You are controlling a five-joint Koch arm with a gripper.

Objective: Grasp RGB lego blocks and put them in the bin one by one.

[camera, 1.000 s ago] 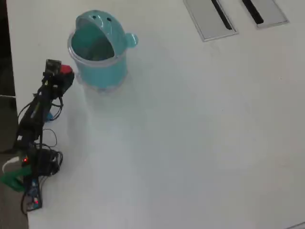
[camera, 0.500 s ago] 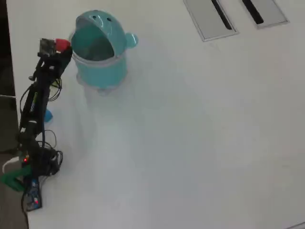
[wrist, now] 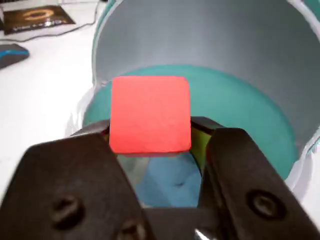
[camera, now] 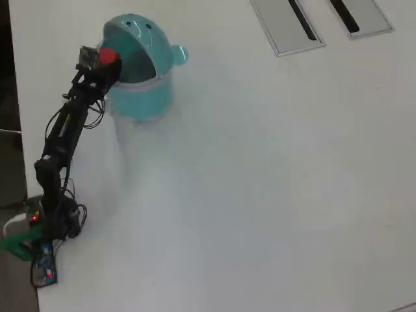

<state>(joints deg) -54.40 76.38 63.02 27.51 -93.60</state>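
Black fingers point(wrist: 150, 135) grasp the red lego block point(wrist: 149, 114), one pressed to each side of it, right over the open mouth of the bin point(wrist: 250, 115). Seen from the wrist, the block is a flat-faced, bright red cube with softly rounded corners. Below it, the bin's teal inside shows a blue shape at the bottom. Overhead, the bin point(camera: 140, 91) stands on the white bench point(camera: 260, 182), lid flipped back.

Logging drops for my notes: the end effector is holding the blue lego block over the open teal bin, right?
Not quite: the block is red, not blue. The wrist view shows the end effector shut on the red lego block above the open teal bin.
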